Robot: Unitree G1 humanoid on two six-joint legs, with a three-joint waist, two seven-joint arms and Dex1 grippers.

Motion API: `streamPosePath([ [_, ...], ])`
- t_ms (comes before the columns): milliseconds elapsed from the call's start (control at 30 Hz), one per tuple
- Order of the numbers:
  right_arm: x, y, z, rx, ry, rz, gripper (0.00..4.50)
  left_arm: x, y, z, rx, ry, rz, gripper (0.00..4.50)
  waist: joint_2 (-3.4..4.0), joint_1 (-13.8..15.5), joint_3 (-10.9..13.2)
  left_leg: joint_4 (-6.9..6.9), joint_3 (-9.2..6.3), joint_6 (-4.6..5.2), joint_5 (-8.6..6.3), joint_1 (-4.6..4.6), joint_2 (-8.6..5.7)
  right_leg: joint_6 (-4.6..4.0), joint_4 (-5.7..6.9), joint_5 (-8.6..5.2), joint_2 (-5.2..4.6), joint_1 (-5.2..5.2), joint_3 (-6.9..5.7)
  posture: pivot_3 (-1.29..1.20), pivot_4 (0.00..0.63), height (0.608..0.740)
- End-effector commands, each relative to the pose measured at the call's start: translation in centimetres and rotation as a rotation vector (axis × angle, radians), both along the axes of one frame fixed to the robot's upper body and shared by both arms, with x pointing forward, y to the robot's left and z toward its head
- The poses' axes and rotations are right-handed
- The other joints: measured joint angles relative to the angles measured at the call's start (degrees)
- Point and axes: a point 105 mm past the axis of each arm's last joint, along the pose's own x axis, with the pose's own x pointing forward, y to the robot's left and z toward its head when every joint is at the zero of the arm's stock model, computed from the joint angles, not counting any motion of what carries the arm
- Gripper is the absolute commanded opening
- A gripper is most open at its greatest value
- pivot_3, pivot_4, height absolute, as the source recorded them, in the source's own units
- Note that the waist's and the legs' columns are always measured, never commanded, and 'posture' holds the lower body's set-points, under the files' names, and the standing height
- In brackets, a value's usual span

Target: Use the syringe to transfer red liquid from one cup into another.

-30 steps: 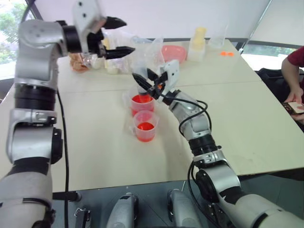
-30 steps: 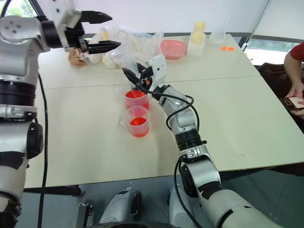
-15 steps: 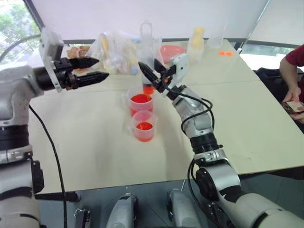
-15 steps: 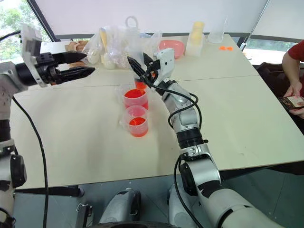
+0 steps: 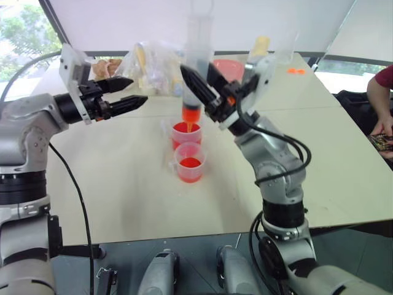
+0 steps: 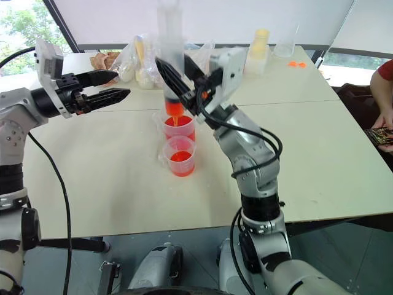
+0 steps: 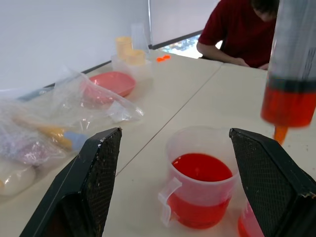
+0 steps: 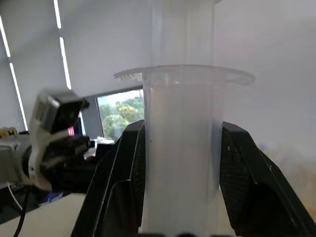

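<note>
My right gripper (image 5: 199, 69) is shut on the syringe (image 5: 198, 55) and holds it upright, its barrel (image 8: 182, 148) squeezed between both fingers. Red liquid (image 5: 191, 114) fills the barrel's lower end. The orange tip hangs just above the larger cup (image 5: 186, 134), which holds red liquid. The smaller cup (image 5: 190, 163), also with red liquid, stands right in front of it. My left gripper (image 5: 136, 91) is open and level, to the left of the cups and apart from them. The left wrist view shows the larger cup (image 7: 197, 197) between its fingers and the syringe (image 7: 294, 74) at the upper right.
Clear plastic bags (image 5: 153, 61) of items, a pink bowl (image 5: 227, 66) and a pale yellow bottle (image 5: 258, 46) stand at the table's far side. Two small orange bits (image 5: 295, 70) lie far right. A person in a red shirt (image 5: 384, 104) sits at the right edge.
My right gripper has lifted the syringe up and back out of the larger cup, with red liquid now in the barrel. My left arm came down from high up to level beside the cups.
</note>
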Motion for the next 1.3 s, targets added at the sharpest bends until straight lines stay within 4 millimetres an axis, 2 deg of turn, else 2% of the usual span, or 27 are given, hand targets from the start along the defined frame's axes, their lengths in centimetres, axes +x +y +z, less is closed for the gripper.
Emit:
streamPosePath([
  [33,-1.2,0.4,0.2,0.016,-0.020,0.001,1.46,-0.4,-1.2,2.1,0.044,-0.091,-0.059,3.65,0.00,-0.07,0.00,0.00,0.01,0.00,0.00,0.00,-0.01,0.00,0.00,0.00,0.00,0.00,0.00,0.00,0.150,0.740],
  [100,-1.1,0.4,-0.5,0.006,-0.004,-0.008,1.46,-0.3,-1.7,2.6,0.055,-0.105,-0.081,3.65,0.00,-0.15,0.00,0.00,0.02,0.00,0.00,0.02,-0.01,0.00,0.00,0.00,0.01,0.01,0.00,0.00,0.150,0.740],
  [233,-0.7,0.3,-1.5,-0.007,0.017,-0.034,1.46,-0.9,-3.6,5.6,0.044,-0.183,-0.173,3.65,0.00,-0.22,0.00,0.00,0.02,0.01,0.00,0.03,-0.01,0.00,0.00,0.00,0.03,0.01,0.00,0.00,0.150,0.740],
  [333,-0.5,0.3,-2.0,-0.021,0.016,-0.044,1.46,-1.3,-5.0,7.2,0.058,-0.239,-0.234,3.65,-0.01,-0.16,0.01,0.01,0.02,0.01,0.00,0.02,-0.01,0.00,0.00,0.00,0.04,0.02,-0.01,0.00,0.150,0.740],
  [433,-0.3,0.3,-2.1,-0.022,0.014,-0.050,1.46,-1.1,-6.0,8.1,0.071,-0.285,-0.253,3.65,-0.01,-0.22,0.01,0.01,0.03,0.01,0.00,0.04,-0.01,0.00,-0.01,0.00,0.03,0.04,0.00,0.00,0.150,0.740],
  [533,-0.3,0.5,-2.3,-0.030,0.008,-0.054,1.46,-0.1,-7.3,9.1,0.069,-0.353,-0.241,3.65,-0.01,-0.19,0.01,0.01,0.02,0.01,0.01,0.05,0.00,0.00,0.00,0.00,0.05,0.04,-0.01,0.00,0.150,0.740],
  [667,-0.3,0.8,-2.4,-0.038,-0.005,-0.060,1.46,1.5,-8.4,8.5,0.127,-0.400,-0.211,3.65,-0.02,-0.25,0.02,0.02,0.02,0.02,0.01,0.05,0.01,0.00,-0.01,0.00,0.07,0.04,0.00,0.00,0.150,0.740],
  [967,-0.2,1.1,-2.9,-0.066,-0.024,-0.073,1.46,2.9,-10.2,7.1,0.265,-0.462,-0.194,3.65,-0.02,-0.23,0.02,0.03,0.03,0.02,0.01,0.04,0.01,0.00,-0.01,0.00,0.07,0.05,0.00,0.00,0.150,0.740],
  [1067,-0.3,1.2,-3.0,-0.067,-0.026,-0.072,1.46,2.2,-10.6,7.1,0.271,-0.482,-0.235,2.78,-0.01,-0.26,0.02,0.03,0.02,0.02,0.00,0.04,0.01,0.00,-0.01,-0.01,0.07,0.05,0.00,0.00,0.150,0.740],
  [1233,-0.3,1.3,-3.0,-0.062,-0.025,-0.065,1.46,1.0,-11.0,7.2,0.271,-0.479,-0.306,0.38,-0.01,-0.25,0.02,0.03,0.02,0.02,0.00,0.04,0.01,0.00,-0.01,-0.01,0.07,0.06,0.00,0.00,0.150,0.740],
  [1267,-0.4,1.3,-3.0,-0.060,-0.024,-0.063,1.46,0.6,-11.0,7.2,0.266,-0.470,-0.323,0.02,-0.01,-0.28,0.02,0.03,0.02,0.02,0.01,0.04,0.01,0.00,-0.01,-0.01,0.07,0.06,0.00,0.00,0.150,0.740],
  [1300,-0.4,1.4,-2.9,-0.057,-0.023,-0.060,1.46,0.4,-11.0,7.1,0.261,-0.460,-0.338,0.02,-0.01,-0.30,0.02,0.03,0.02,0.02,0.00,0.04,0.02,0.00,-0.01,0.00,0.07,0.05,0.00,0.00,0.150,0.740],
])
